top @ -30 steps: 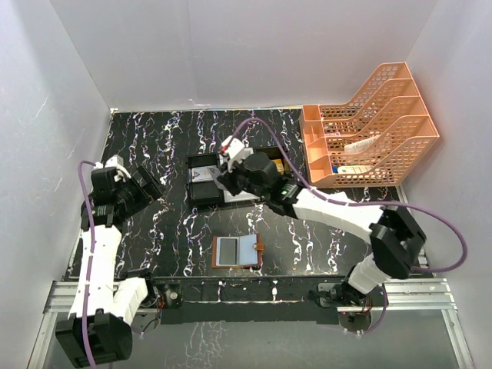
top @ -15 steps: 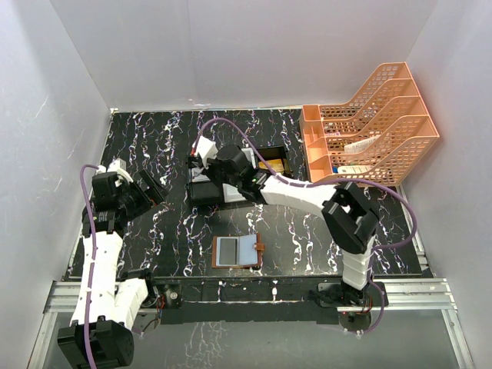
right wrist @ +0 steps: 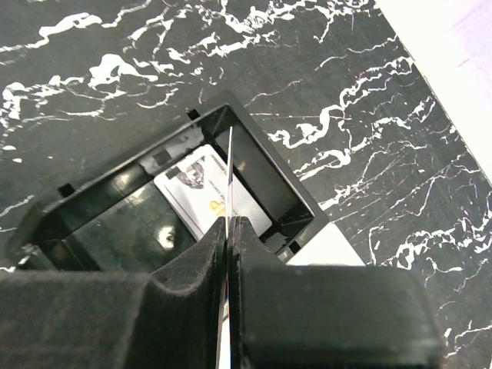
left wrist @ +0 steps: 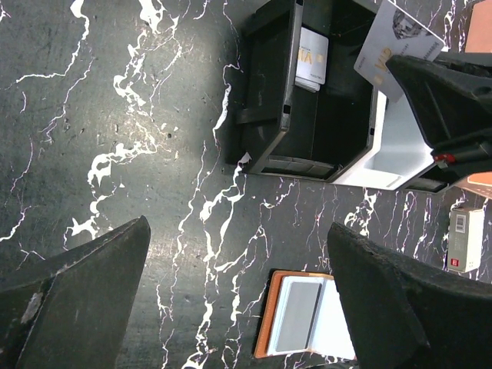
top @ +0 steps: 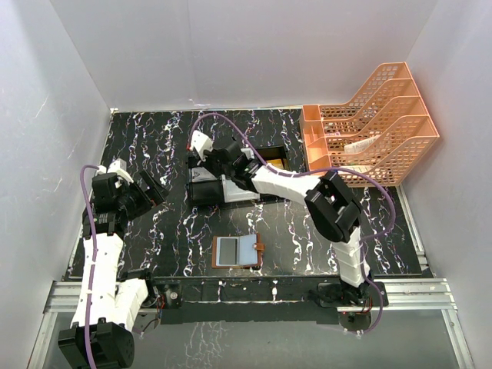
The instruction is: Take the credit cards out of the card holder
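The brown card holder [top: 238, 251] lies spread open near the table's front edge. A pale grey-blue credit card [left wrist: 298, 315] still sits in its left pocket. My right gripper [right wrist: 231, 223] is shut on another credit card [left wrist: 393, 44], seen edge-on in the right wrist view. It holds that card over the black compartment of the tray [right wrist: 265, 173], above a card [right wrist: 201, 192] lying flat on the compartment's floor. My left gripper [left wrist: 238, 296] hangs open and empty above the table, left of the holder.
The black-and-white compartment tray [top: 207, 188] stands mid-table under the right gripper [top: 207, 163]. An orange mesh file rack [top: 369, 131] fills the back right corner. White walls close in the sides.
My right arm has moved left and down with the card, over the tray's left black compartment. The left arm has barely moved.
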Motion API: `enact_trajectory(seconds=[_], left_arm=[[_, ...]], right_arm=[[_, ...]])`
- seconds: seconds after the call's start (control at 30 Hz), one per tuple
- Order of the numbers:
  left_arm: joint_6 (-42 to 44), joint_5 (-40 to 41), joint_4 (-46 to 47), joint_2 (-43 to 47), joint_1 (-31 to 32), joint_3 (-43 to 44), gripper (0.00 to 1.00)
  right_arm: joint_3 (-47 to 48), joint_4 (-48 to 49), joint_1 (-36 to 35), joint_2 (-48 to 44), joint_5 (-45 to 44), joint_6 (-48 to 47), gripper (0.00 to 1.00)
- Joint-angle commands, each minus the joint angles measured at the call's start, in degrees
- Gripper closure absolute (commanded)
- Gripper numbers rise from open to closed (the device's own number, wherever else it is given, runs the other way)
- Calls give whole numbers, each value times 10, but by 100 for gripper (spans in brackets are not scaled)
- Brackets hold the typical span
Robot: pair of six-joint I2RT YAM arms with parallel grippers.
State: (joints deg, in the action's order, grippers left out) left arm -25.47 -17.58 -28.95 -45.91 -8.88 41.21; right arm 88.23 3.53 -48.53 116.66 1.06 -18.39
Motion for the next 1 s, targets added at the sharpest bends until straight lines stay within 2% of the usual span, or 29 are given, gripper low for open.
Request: enact_trajectory(seconds=[0.0,0.57,0.83,0.97], left_arm=[[11,-17,7,10,-3,-3,1],[13,-28,14,11,-3,-7,1],[14,-32,18,12,-3,-10,1],[14,-33,19,12,-3,-10,1]], right_arm=[[40,6,3,17,-5,-49,100],[114,4,-1,109,-54,-157,100],[120,27,-14,140,-96,-207,100],[117,30,-20,143,-105,-216,92]])
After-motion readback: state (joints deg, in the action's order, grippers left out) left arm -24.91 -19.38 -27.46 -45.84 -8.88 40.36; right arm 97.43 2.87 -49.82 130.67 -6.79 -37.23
